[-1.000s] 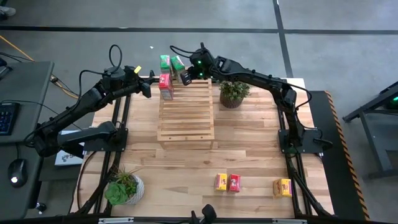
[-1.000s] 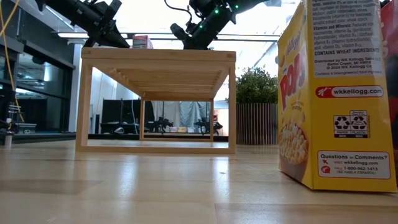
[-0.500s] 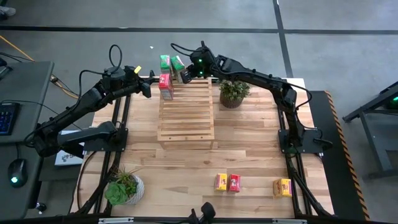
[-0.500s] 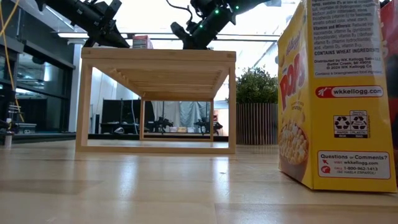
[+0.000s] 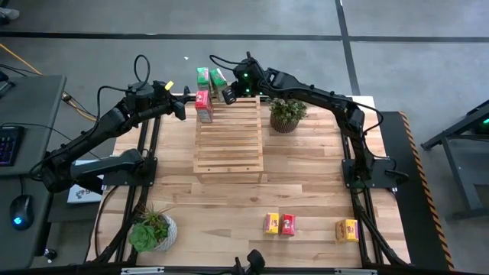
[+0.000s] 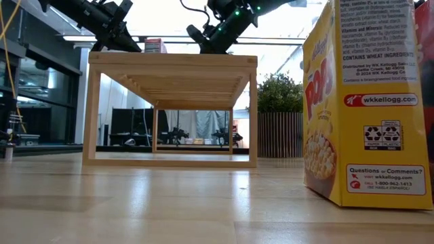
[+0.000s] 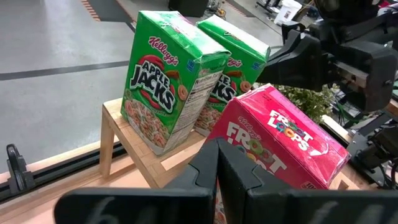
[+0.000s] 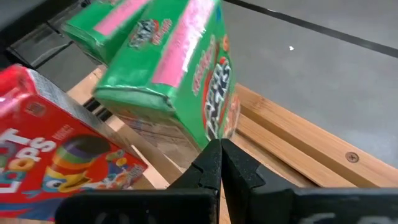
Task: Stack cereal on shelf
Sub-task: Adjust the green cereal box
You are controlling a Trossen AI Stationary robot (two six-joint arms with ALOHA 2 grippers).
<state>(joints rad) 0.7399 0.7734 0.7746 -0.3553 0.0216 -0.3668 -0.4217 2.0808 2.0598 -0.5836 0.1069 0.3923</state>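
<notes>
Nothing has shifted since the earlier frames: both arms and every box hold the same positions. The tabletop (image 5: 306, 176) carries the shelf (image 5: 228, 137), a slatted wooden rack at the far centre. On its far end stand two green boxes (image 5: 209, 78) side by side and one red box (image 5: 203, 105) just in front of them. The red box sits at the shelf's left edge and looks tilted in the left wrist view.

Still on the tabletop near the front edge: a yellow box (image 5: 271, 223) touching a second red box (image 5: 288, 224), and another yellow box (image 5: 347, 230) apart to the right.

The right gripper (image 5: 227, 95) hovers just beside the green boxes, fingers pressed together, empty. The left gripper (image 5: 180, 111) sits just left of the red box — also pressed together, empty.

Risk: either closed gripper could nudge a box off the shelf's far edge — the green ones stand nearest it.
</notes>
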